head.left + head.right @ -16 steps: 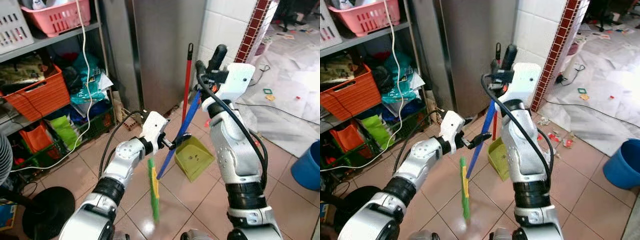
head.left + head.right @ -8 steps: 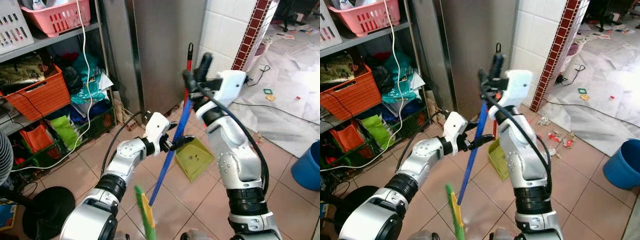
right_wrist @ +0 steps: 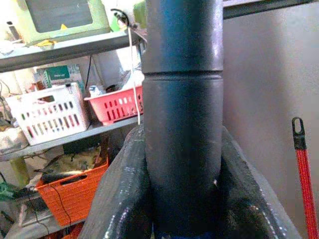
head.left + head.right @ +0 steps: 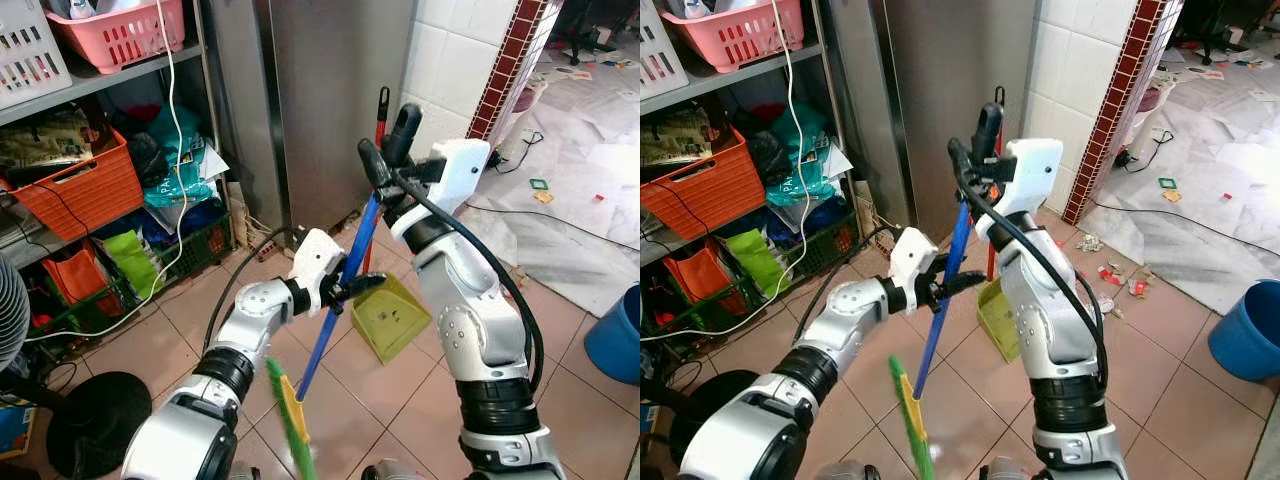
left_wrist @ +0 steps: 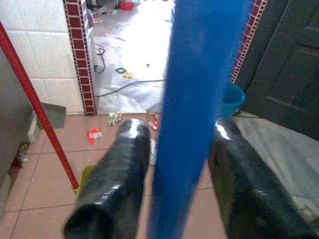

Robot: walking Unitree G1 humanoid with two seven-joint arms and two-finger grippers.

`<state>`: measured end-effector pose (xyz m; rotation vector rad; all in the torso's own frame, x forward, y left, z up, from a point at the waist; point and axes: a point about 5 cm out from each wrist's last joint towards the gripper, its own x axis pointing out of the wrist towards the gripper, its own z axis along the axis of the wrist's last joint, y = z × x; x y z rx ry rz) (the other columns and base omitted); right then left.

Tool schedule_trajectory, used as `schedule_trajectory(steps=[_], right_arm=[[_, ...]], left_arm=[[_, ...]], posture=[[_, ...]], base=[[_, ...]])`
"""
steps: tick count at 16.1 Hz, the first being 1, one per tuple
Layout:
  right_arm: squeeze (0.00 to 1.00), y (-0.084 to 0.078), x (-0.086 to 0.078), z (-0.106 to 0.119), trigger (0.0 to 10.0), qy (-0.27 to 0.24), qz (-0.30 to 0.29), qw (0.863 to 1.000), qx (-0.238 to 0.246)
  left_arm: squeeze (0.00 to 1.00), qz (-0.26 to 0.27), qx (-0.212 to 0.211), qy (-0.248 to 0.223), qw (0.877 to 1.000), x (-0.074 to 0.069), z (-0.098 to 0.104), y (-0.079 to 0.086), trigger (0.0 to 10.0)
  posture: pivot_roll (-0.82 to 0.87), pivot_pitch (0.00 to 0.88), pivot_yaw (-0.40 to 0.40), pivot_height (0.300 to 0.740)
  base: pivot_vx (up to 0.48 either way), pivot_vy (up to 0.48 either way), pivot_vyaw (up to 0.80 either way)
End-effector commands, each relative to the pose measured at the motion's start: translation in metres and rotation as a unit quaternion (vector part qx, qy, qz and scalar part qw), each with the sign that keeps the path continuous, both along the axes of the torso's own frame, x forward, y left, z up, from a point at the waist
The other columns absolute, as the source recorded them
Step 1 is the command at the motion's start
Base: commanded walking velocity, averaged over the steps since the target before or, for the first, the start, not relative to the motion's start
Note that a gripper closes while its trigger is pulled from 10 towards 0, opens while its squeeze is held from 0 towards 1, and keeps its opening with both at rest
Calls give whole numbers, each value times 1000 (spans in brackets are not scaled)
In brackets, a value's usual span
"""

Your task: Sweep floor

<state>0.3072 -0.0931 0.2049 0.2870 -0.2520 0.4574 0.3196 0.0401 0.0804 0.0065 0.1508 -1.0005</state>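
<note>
The broom (image 4: pixel 340 300) slants across the middle of the scene, its blue handle rising toward the right and its green and yellow head (image 4: pixel 290 415) tilted low above the tiled floor (image 4: pixel 190 320). The handle's black top grip sits in the right hand (image 3: pixel 182 189), whose 2 fingers press against it on both sides. Lower down, the left hand (image 5: pixel 179 164) has the blue shaft between its 2 fingers, which lie close beside it. Just behind the broom stands a yellow-green dustpan (image 4: pixel 390 318) with a red handle (image 4: pixel 376 170) leaning near the steel cabinet (image 4: pixel 320 100). To the robot's left a crowded shelf (image 4: pixel 90 190) hems things in; to its right the floor runs open to a blue bucket (image 4: pixel 615 335).
</note>
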Motion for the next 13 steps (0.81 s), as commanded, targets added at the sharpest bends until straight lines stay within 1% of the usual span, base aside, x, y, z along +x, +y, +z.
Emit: schedule_trajectory(steps=[1,4,9,12,13], right_arm=[[0,2,-4,10,0,-21,12,1000,7],[0,3,-5,7,0,-16,28,999,0],[0,2,-7,5,0,-15,35,999,-5],[0,6,-10,3,0,-17,52,998,-18],[0,7,-10,3,10000,-18,55,998,-27]], left_arm=[[0,0,6,-11,1000,4,4,1,0],[0,11,7,-20,1000,6,6,4,0],[0,8,8,-23,1000,6,6,3,0],[0,11,12,-38,999,8,8,3,0],[0,1,18,-44,999,6,7,2,0]], posture=[[-179,0,20,740],[-178,0,18,740],[-182,0,19,740],[-180,0,19,740],[-180,0,19,740]], base=[[0,0,0],[0,0,0],[0,0,0],[0,0,0],[0,0,0]])
